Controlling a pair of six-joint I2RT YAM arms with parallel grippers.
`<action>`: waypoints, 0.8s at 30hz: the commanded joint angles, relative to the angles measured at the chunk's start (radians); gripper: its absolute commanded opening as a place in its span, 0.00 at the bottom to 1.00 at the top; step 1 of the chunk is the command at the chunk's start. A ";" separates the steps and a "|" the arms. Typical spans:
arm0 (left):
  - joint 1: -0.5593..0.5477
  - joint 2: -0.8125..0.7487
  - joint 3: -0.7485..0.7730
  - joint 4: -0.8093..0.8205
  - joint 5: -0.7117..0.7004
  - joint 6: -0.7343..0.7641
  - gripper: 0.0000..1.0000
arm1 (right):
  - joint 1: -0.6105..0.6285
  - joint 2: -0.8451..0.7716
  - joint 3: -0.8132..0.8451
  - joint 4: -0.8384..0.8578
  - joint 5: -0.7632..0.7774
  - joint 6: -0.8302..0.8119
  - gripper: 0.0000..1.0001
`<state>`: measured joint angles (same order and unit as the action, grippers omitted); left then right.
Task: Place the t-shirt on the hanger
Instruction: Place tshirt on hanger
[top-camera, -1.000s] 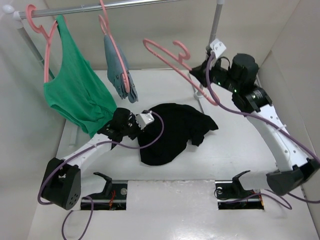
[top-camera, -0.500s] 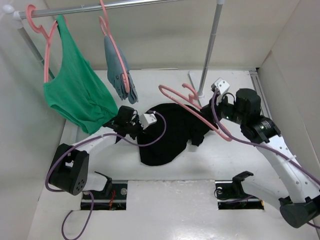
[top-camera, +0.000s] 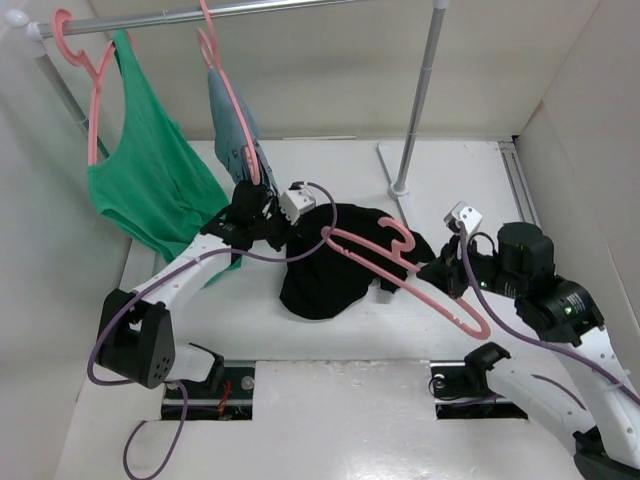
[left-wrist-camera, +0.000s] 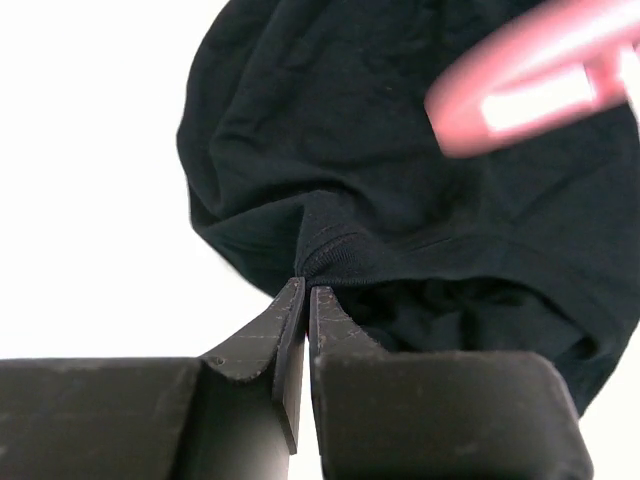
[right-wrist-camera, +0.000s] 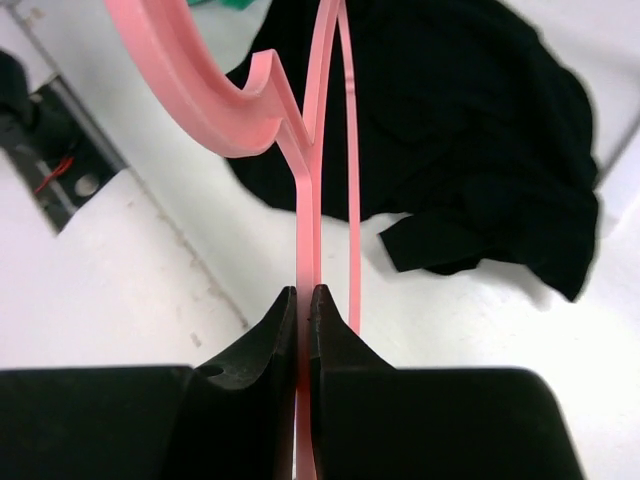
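The black t-shirt (top-camera: 335, 262) lies crumpled on the white table in the middle of the top view. My left gripper (top-camera: 268, 222) is at its far left edge, shut on a pinched fold of the t-shirt (left-wrist-camera: 400, 200) and lifting that edge. My right gripper (top-camera: 440, 275) is shut on the lower arm of the pink hanger (top-camera: 400, 268) and holds it in the air, tilted over the shirt's right side. In the right wrist view the hanger (right-wrist-camera: 315, 170) runs straight out from the jaws, its hook curling to the upper left. Its blurred tip (left-wrist-camera: 540, 85) shows in the left wrist view.
A rail (top-camera: 230, 8) on a pole (top-camera: 420, 90) crosses the back. A green tank top (top-camera: 150, 190) and a small blue-grey garment (top-camera: 232, 135) hang from it on pink hangers, close behind my left arm. White walls box in the table.
My right gripper has carried the hanger down from beside the pole toward me, to just over the shirt. My left gripper has moved away from me with the shirt's edge, pulling it back.
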<state>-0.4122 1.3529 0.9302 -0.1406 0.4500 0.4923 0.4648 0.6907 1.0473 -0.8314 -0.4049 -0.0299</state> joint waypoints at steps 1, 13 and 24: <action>-0.011 -0.018 0.025 -0.047 0.044 -0.055 0.00 | 0.038 -0.019 -0.019 -0.022 -0.078 0.065 0.00; -0.020 -0.049 0.078 -0.074 0.033 -0.075 0.00 | 0.187 -0.040 -0.150 0.199 0.006 0.166 0.00; -0.049 -0.101 0.186 -0.168 0.140 -0.027 0.00 | 0.247 0.168 -0.165 0.503 0.094 0.122 0.00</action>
<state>-0.4477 1.3098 1.0309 -0.2947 0.5167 0.4492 0.6888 0.8406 0.8341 -0.4892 -0.3485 0.1158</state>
